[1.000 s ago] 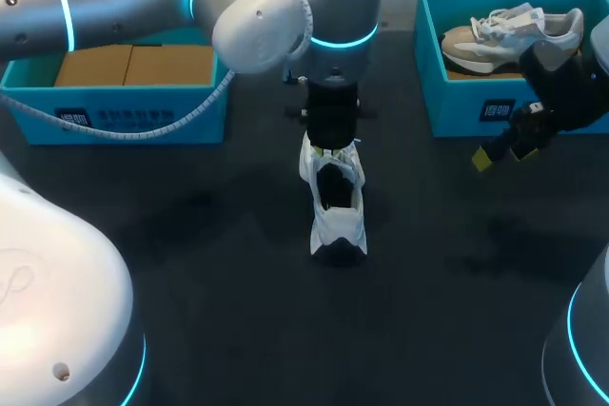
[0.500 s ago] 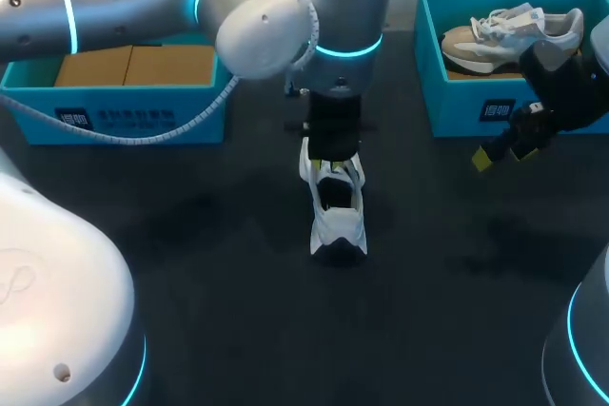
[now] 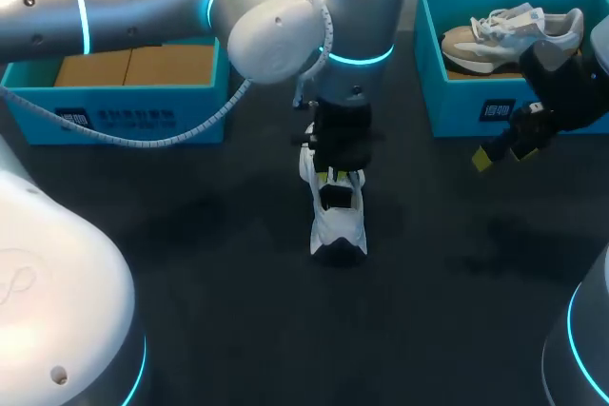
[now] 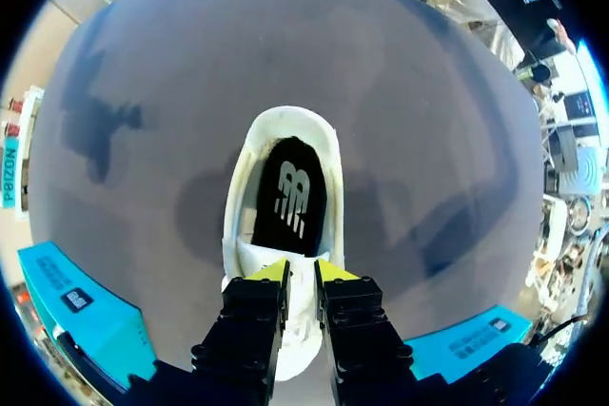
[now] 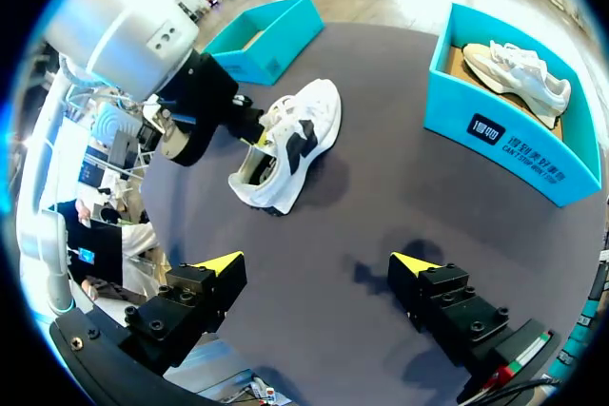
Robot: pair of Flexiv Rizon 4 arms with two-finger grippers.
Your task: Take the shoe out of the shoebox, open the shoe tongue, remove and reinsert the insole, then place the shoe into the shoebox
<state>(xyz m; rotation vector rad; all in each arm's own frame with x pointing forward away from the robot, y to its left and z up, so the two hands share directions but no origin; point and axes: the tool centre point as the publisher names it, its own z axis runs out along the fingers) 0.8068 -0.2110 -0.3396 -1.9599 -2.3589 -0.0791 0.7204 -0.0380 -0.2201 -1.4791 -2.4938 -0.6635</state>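
Sneaker [image 3: 338,221], white with black side patches, stands upright on its sole at the middle of the dark table [image 3: 190,263], well apart from both shoeboxes. Its mouth gapes, showing a black insole [image 4: 290,197] with a white logo lying flat inside. The left gripper [image 3: 335,175] comes down from above, its yellow-tipped fingers drawn narrow and pinching the white tongue [image 4: 303,303]. The right gripper [image 5: 319,268] hovers just beside the teal shoebox [image 3: 457,111], fingers spread wide, holding nothing.
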